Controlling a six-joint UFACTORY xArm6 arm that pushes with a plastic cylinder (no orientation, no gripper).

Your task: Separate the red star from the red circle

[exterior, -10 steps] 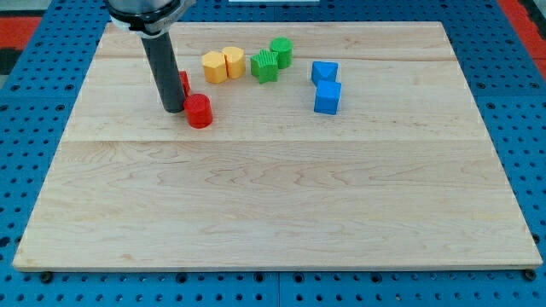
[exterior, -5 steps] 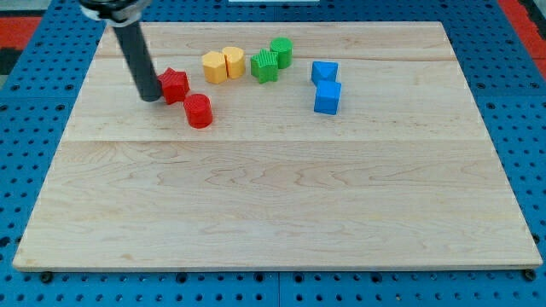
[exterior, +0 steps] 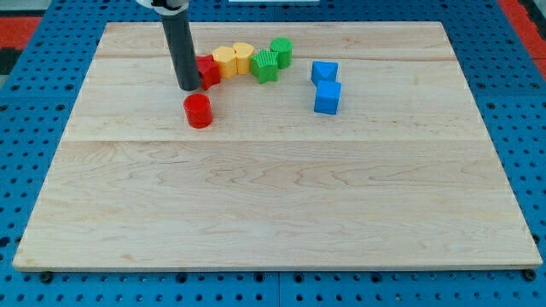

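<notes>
red star (exterior: 207, 71) against my tip (exterior: 188, 87), on its right side

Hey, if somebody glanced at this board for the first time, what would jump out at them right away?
The dark rod coming down at the view's upper left, with my tip pressed against the left side of the red star. That star is jammed into a row with two yellow blocks and two green blocks along the top, while the red circle sits alone just below. Two blue blocks stand to the right.
</notes>
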